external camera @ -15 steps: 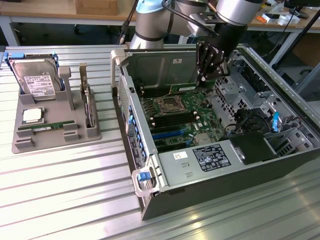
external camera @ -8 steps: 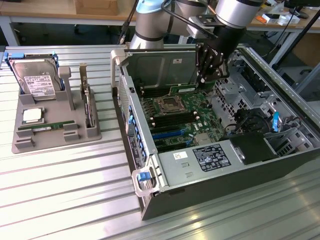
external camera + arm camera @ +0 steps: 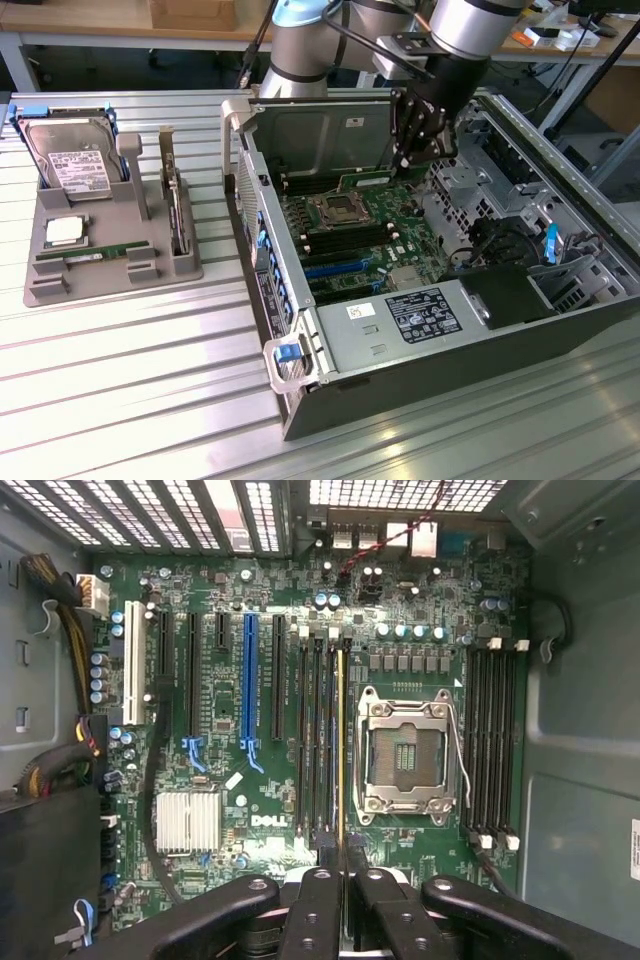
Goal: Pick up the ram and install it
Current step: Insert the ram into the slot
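Ram held over the motherboard

At upper right of the exterior view, the gripper (image 3: 412, 160) pinches the ram (image 3: 340, 745) edge-on between its fingers (image 3: 312, 915), above the motherboard (image 3: 355, 235) slots inside the case (image 3: 420, 400).

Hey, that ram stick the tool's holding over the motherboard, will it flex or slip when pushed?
Probably stiff: the ram shows as one straight thin edge, no sag, in the shut tool. Likely light, being so thin. Being that narrow, it might tilt or crack under uneven pressure.
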Robot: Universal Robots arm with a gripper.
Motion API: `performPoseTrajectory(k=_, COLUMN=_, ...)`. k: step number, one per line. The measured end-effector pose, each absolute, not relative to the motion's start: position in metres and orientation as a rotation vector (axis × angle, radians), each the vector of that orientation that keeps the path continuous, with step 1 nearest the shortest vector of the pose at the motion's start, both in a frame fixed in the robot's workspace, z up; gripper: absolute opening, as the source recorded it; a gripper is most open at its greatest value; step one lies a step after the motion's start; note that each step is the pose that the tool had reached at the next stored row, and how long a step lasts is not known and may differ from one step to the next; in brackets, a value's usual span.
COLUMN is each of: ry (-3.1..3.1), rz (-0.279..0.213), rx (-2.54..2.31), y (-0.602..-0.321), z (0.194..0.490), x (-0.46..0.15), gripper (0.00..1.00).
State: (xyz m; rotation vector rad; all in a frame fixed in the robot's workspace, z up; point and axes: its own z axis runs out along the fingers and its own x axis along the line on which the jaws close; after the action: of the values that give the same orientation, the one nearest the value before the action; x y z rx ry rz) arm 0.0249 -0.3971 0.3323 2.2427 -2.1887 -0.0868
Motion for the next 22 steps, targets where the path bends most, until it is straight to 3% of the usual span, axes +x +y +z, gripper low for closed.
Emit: performPoseTrajectory(k=22, ry=-2.189, rz=-0.087, rx=2.243, y=-0.397, z=0.32, x=0.025, gripper=0.12)
